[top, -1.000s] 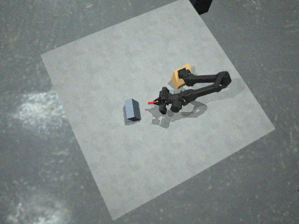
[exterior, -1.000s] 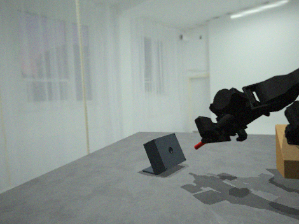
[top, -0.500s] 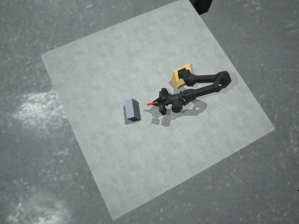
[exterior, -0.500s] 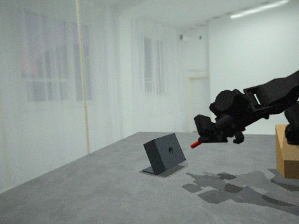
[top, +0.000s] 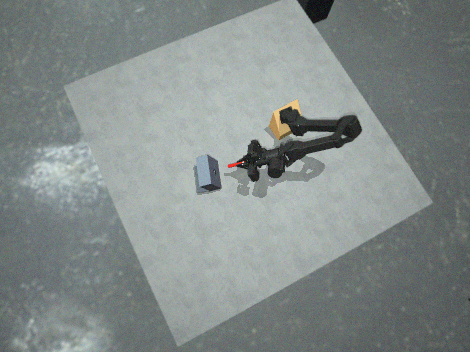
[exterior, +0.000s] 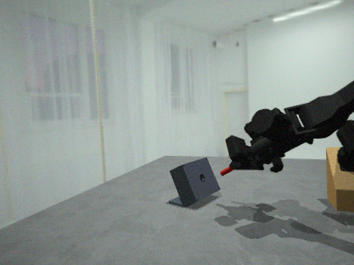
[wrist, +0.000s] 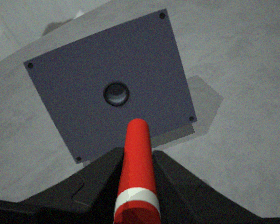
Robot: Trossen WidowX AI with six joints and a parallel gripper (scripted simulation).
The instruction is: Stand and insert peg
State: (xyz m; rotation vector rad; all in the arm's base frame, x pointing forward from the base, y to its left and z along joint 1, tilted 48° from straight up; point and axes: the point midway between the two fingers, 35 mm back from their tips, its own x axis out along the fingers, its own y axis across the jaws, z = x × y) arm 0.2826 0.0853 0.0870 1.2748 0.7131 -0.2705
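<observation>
- Gripper (top: 242, 163) (exterior: 232, 167) (wrist: 138, 157): closed on the peg (top: 234, 165) (exterior: 226, 171) (wrist: 137, 167), which sits between the two fingers and is clear of the table (top: 175, 256) (exterior: 113, 238) (wrist: 245, 100).
- Peg: red, plain end projecting ahead of the fingertips and tilted downward in the exterior view.
- White band (wrist: 137, 195): on the peg, on the near side of the fingertips in the wrist view, away from the plain end.
- Panel (top: 202, 173) (exterior: 184, 181) (wrist: 75, 100): ahead of the gripper, apart from it, standing on the table with its sloped face toward the fingers. Dark spots are noted at the face's four corners.
- Hole (top: 215, 171) (exterior: 202, 178) (wrist: 116, 94): ahead of the gripper; in the wrist view it appears beyond the peg's tip and to the left of it. No peg is in it.
- Plain end: near the panel, with a gap between them.
- Arm (top: 320, 125) (exterior: 316, 114): extends back from the gripper, above the table.
- Orange block (top: 274, 126) (exterior: 339, 179): behind the gripper and off to one side.
</observation>
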